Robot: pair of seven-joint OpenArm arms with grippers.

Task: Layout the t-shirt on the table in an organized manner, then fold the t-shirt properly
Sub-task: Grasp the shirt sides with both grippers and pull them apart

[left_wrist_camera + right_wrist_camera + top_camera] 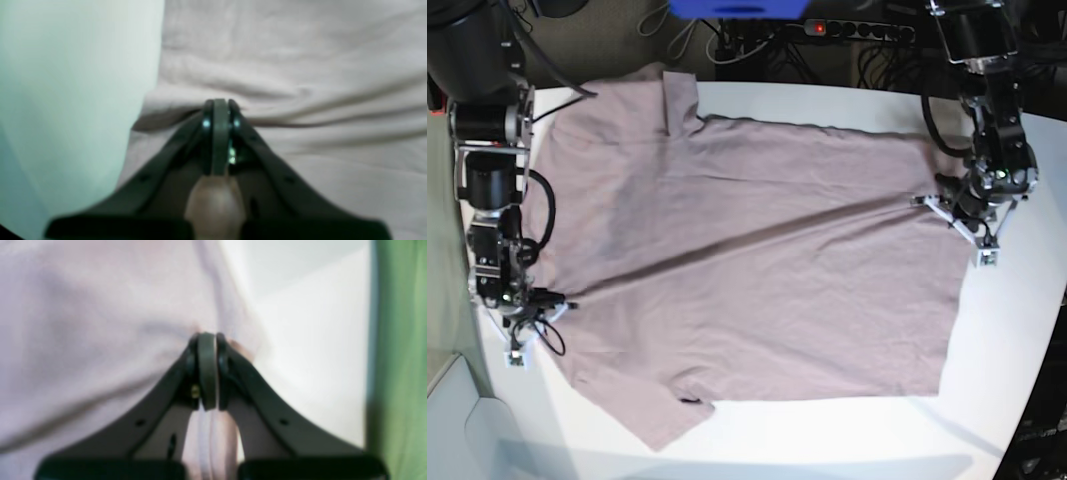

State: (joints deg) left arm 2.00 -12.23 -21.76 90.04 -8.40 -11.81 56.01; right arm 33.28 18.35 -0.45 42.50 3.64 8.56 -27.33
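The dusty mauve t-shirt [747, 260] lies spread across the white table [1017, 330], with one sleeve at the far side and the other at the near side. My left gripper [939, 207] is at the shirt's right edge, and a crease runs from it across the cloth. In the left wrist view the left gripper [220, 104] is shut on a pinched fold of the t-shirt [300, 66], beside bare table [66, 100]. My right gripper [562, 304] is at the shirt's left edge. Seen from its own wrist, the right gripper [207, 337] is shut on the t-shirt [100, 323] at a seam near the cloth's edge.
A power strip with cables [857, 30] and a blue object [737, 8] lie beyond the table's far edge. The rounded table edge runs close to both arms. A green strip [400, 356] shows past the table edge in the right wrist view.
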